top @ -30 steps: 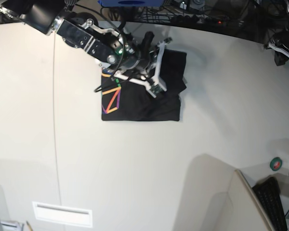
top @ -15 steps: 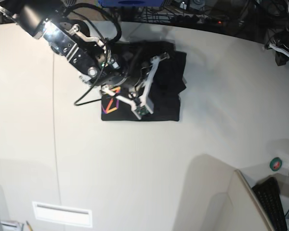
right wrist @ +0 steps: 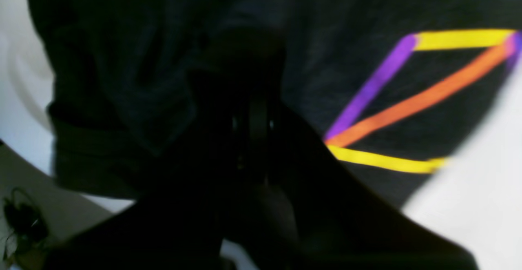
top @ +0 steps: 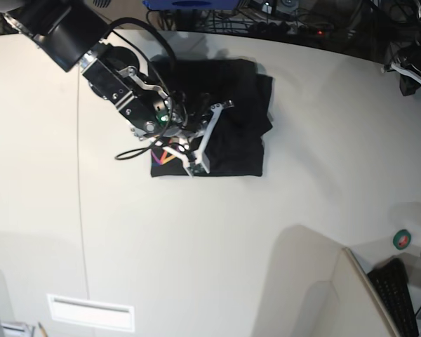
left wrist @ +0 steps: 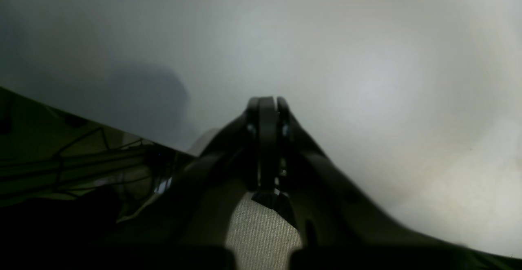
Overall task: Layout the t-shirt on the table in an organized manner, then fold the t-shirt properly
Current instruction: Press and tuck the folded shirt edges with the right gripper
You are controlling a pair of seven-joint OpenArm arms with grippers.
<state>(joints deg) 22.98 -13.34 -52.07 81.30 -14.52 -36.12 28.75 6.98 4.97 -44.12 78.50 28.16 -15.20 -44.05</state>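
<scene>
You have the black soft-fabric t-shirt [top: 235, 140] folded into a compact, roughly rectangular bundle on the large off-white smooth counter [top: 281, 232], near its curved far edge. Its purple, orange and yellow line print [right wrist: 408, 98] faces up at the bundle's near-left corner.

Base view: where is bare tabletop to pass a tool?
Free: the off-white smooth table between the folded black fabric t-shirt and the small white recessed panel. Crowded: the shirt, under the right tool.
</scene>
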